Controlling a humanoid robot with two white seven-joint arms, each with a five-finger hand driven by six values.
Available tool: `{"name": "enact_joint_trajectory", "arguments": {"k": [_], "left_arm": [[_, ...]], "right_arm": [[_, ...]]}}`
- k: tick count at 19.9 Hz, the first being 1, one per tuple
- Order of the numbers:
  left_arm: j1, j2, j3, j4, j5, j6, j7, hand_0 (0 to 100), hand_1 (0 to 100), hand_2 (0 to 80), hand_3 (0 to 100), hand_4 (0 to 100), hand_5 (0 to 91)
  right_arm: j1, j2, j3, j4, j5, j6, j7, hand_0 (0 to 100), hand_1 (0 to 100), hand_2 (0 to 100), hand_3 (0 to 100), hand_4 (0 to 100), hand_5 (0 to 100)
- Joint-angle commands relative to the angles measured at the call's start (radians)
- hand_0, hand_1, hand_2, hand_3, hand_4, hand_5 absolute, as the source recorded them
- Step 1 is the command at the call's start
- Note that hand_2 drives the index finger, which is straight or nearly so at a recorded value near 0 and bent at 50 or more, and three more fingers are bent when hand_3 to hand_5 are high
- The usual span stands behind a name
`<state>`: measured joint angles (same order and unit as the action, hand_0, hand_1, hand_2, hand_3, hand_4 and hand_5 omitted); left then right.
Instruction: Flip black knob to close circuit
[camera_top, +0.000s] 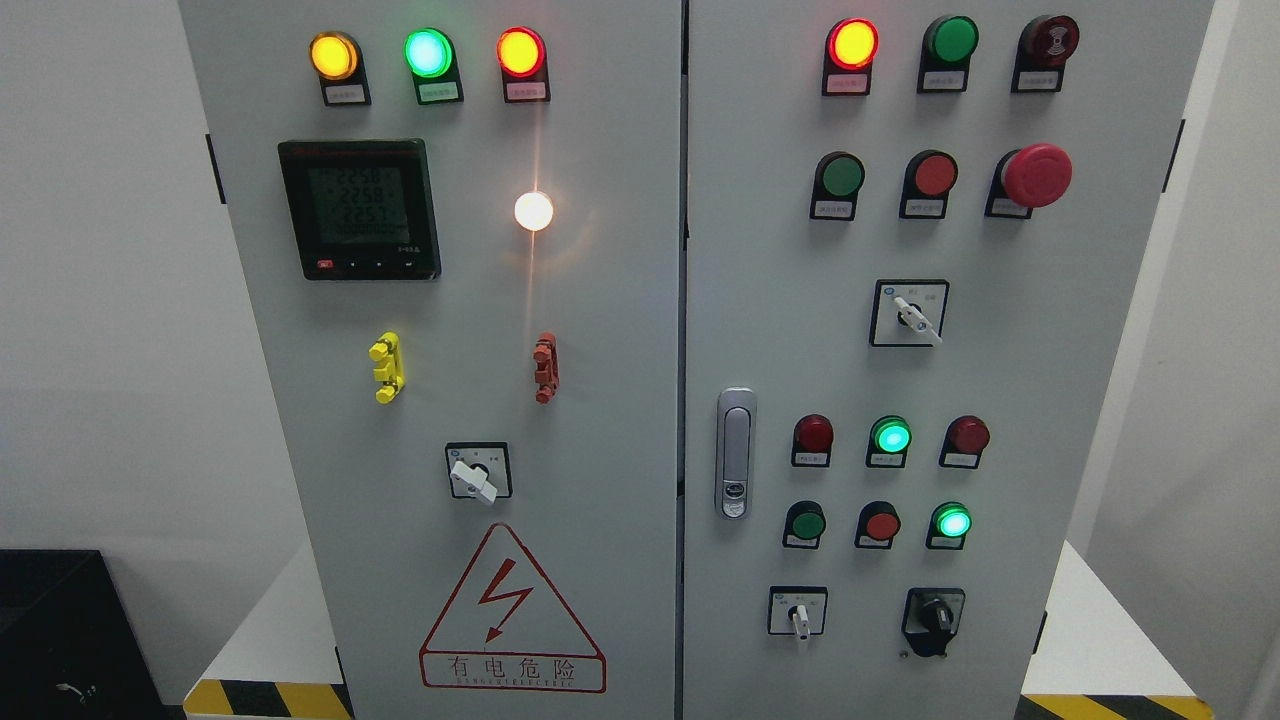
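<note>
I am looking straight at the grey control cabinet (600, 300), and neither of my hands is showing in the head view, so I cannot tell how the fingers are set. The black knob (935, 615) is sitting at the lower right of the right door, just right of a white-handled selector switch (799, 612) and below a lit green lamp (951, 522). Nothing is touching it, so I am judging the task as not begun: reaching, gripping and turning are all remaining.
</note>
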<state>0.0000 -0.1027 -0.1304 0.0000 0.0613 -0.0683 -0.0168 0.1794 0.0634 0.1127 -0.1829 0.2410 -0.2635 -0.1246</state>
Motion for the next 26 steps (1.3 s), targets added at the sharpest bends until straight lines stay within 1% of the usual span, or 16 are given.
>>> {"name": "enact_joint_trajectory", "arguments": {"k": [1, 2, 4, 5, 6, 8, 10, 11, 13, 18, 21, 24, 26], "left_arm": [[0.021, 0.000, 0.000, -0.023, 0.000, -0.001, 0.000, 12, 56, 0.0, 0, 0, 0.0], [0.021, 0.000, 0.000, -0.023, 0.000, -0.001, 0.000, 12, 56, 0.0, 0, 0, 0.0], [0.021, 0.000, 0.000, -0.023, 0.000, -0.001, 0.000, 12, 56, 0.0, 0, 0, 0.0], [0.021, 0.000, 0.000, -0.023, 0.000, -0.001, 0.000, 12, 56, 0.0, 0, 0, 0.0], [0.021, 0.000, 0.000, -0.023, 0.000, -0.001, 0.000, 12, 56, 0.0, 0, 0, 0.0], [0.021, 0.001, 0.000, -0.023, 0.000, -0.001, 0.000, 12, 56, 0.0, 0, 0, 0.0], [0.021, 0.001, 0.000, -0.023, 0.000, -0.001, 0.000, 12, 56, 0.0, 0, 0, 0.0], [0.021, 0.000, 0.000, -0.023, 0.000, -0.001, 0.000, 12, 56, 0.0, 0, 0, 0.0], [0.021, 0.000, 0.000, -0.023, 0.000, -0.001, 0.000, 12, 56, 0.0, 0, 0, 0.0], [0.021, 0.000, 0.000, -0.023, 0.000, -0.001, 0.000, 12, 56, 0.0, 0, 0, 0.0], [0.021, 0.000, 0.000, -0.023, 0.000, -0.001, 0.000, 12, 56, 0.0, 0, 0, 0.0], [0.021, 0.000, 0.000, -0.023, 0.000, -0.001, 0.000, 12, 56, 0.0, 0, 0, 0.0], [0.021, 0.000, 0.000, -0.023, 0.000, -0.001, 0.000, 12, 56, 0.0, 0, 0, 0.0]], "right_arm": [[0.015, -0.037, 0.018, -0.271, 0.102, 0.010, -0.038, 0, 7, 61, 80, 71, 70], [0.017, -0.043, 0.016, -0.303, 0.112, 0.019, -0.047, 0, 7, 62, 80, 71, 70], [0.034, -0.053, 0.015, -0.375, 0.139, 0.036, -0.053, 0, 7, 67, 86, 75, 76], [0.038, -0.053, -0.008, -0.410, 0.161, 0.044, -0.055, 0, 7, 68, 86, 75, 77], [0.043, -0.047, -0.052, -0.443, 0.202, 0.049, -0.053, 0, 8, 70, 88, 77, 79], [0.045, -0.033, -0.149, -0.495, 0.341, 0.047, -0.052, 0, 8, 72, 89, 78, 80], [0.046, 0.004, -0.230, -0.556, 0.461, 0.041, -0.052, 0, 8, 74, 91, 78, 83], [0.048, 0.012, -0.257, -0.590, 0.504, 0.040, -0.052, 0, 8, 75, 91, 79, 83], [0.057, 0.018, -0.265, -0.654, 0.543, 0.041, -0.055, 0, 8, 77, 93, 80, 85], [0.058, 0.018, -0.262, -0.766, 0.555, 0.049, -0.055, 0, 8, 80, 95, 84, 87], [0.057, 0.018, -0.268, -0.823, 0.607, 0.055, -0.055, 0, 8, 80, 96, 84, 88], [0.055, 0.018, -0.263, -0.888, 0.627, 0.076, -0.055, 0, 8, 82, 97, 85, 88], [0.054, 0.021, -0.265, -0.937, 0.665, 0.076, -0.061, 0, 8, 82, 97, 85, 88]]}}
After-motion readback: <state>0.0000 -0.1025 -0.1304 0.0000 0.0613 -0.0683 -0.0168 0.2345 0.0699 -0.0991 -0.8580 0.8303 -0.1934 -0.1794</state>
